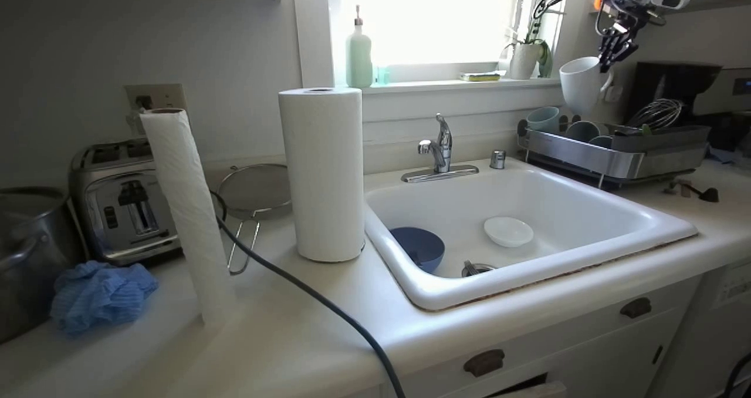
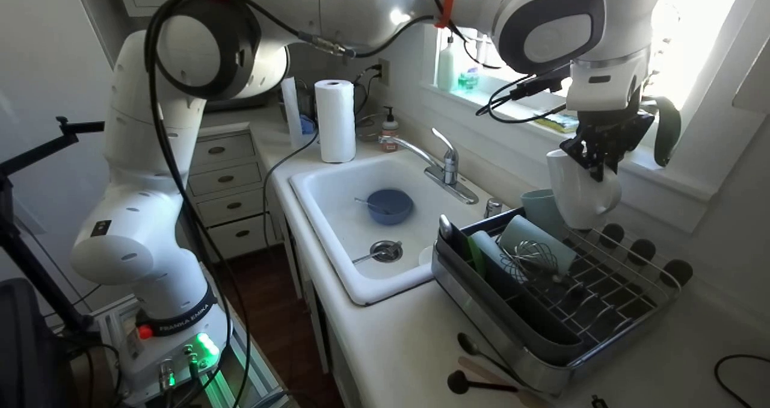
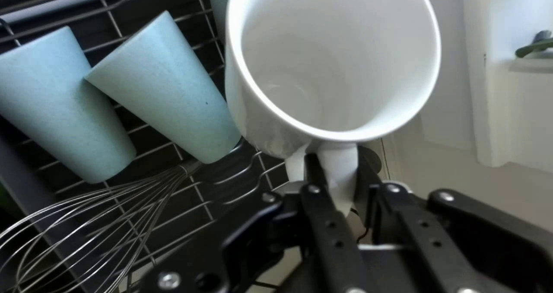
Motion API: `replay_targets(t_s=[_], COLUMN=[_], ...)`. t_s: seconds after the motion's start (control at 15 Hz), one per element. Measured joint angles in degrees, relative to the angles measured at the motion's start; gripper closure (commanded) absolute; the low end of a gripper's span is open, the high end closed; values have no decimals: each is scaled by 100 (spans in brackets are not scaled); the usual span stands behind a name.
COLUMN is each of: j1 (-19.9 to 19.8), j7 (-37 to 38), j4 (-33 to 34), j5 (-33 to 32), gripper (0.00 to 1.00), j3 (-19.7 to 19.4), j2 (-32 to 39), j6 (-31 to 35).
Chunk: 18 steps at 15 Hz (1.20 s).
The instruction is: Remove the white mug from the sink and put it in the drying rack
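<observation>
Your Robotiq gripper [image 3: 339,167] pinches the handle [image 3: 343,176] of the white mug [image 3: 332,55], presumably because so slim a part is easiest to grasp. You hold it mouth up, slightly tilted, above the drying rack [image 1: 578,151], away from the sink [image 1: 557,269]. Pale blue tumblers [image 3: 168,85] lie tipped, probably to drain; lowering beside them calls for care.

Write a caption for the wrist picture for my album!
The gripper holds the white mug by its handle above the drying rack with blue cups and a whisk.
</observation>
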Motion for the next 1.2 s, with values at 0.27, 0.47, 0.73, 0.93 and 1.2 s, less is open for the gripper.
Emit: replay_targets(t_s=[0.27, 0.47, 0.73, 0.93, 1.2], j1=[29, 111, 296, 459, 686], j7=[245, 505, 940, 1257, 1531], j4=[1, 5, 10, 18, 27], j5=[-234, -465, -834, -1131, -1470], gripper=[95, 95, 95, 95, 95], j3=[-86, -187, -413, -624, -821], j2=[321, 540, 765, 900, 1088], j6=[406, 641, 877, 982, 1043])
